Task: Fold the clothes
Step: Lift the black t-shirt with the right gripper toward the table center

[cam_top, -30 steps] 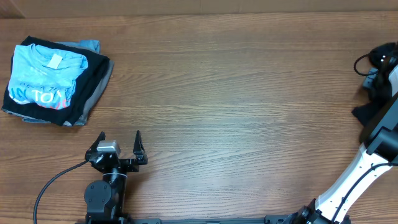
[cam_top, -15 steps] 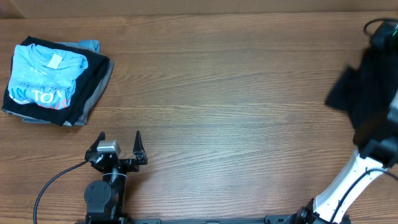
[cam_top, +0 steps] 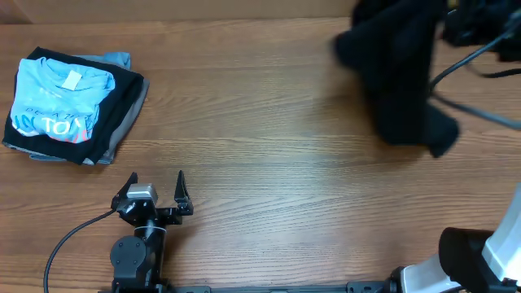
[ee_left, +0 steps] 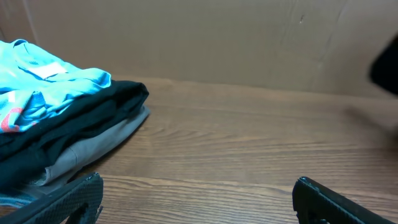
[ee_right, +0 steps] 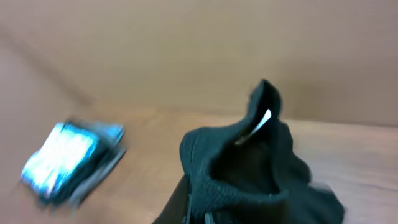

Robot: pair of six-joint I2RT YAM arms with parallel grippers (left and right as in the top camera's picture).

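Light blue T-shirt (cam_top: 55, 99) topping folded pile (cam_top: 116, 110), wooden table (cam_top: 269, 171)

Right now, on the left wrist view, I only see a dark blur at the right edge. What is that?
Observer: A black T-shirt, hanging bunched from the right gripper over the far right side of the table.
Operator: Is it folded like the pile beside me?
Observer: No. The right wrist view shows it crumpled, with a white tag sticking out near the collar.
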